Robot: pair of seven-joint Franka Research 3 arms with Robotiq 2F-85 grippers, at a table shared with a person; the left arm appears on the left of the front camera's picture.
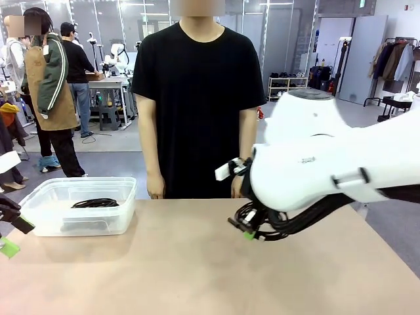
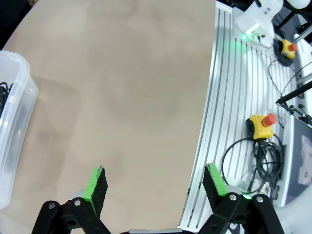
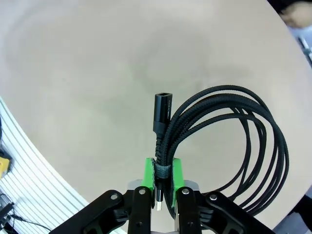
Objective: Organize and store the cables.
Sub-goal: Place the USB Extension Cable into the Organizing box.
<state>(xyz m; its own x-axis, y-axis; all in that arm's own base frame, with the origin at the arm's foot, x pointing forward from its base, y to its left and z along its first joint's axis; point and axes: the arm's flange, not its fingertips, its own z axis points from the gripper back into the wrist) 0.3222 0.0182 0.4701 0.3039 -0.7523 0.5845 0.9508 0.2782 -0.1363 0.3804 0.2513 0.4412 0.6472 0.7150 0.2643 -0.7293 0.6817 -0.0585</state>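
Holding 1 coiled cable point(image 3: 229, 146) by its tied part only, the right gripper point(image 3: 163, 178) may let loops swing and catch the bin's point(image 1: 125, 197) rim near the table's point(image 1: 197, 275) far left edge. Left gripper point(image 2: 156, 183) stands wide, holding nothing.

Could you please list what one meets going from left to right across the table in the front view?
Left gripper → clear bin holding a coiled cable → bare tabletop → right gripper with its jaws shut on another coiled cable.

No legible text or labels
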